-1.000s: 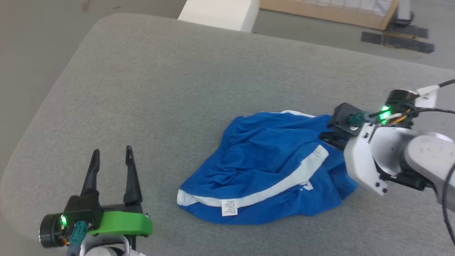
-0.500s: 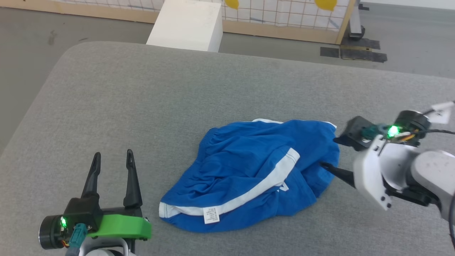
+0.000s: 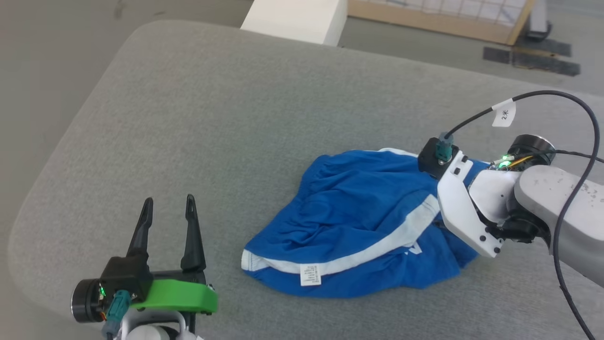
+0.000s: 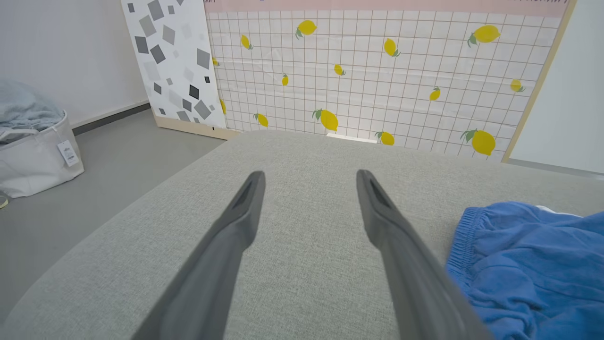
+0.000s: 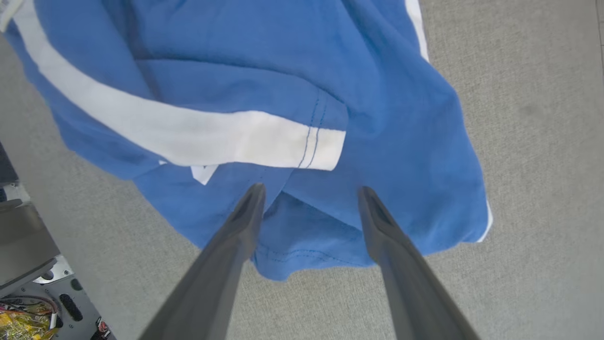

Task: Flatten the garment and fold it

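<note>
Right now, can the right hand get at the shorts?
Probably yes: the right hand is open and poised at the edge of the shorts, with nothing between them.

This is looking like a staged test lab: a lemon-print backdrop panel (image 4: 377, 80) is standing far off, tape strips (image 3: 531, 61) are lying on the bare floor (image 4: 118, 151)
</note>
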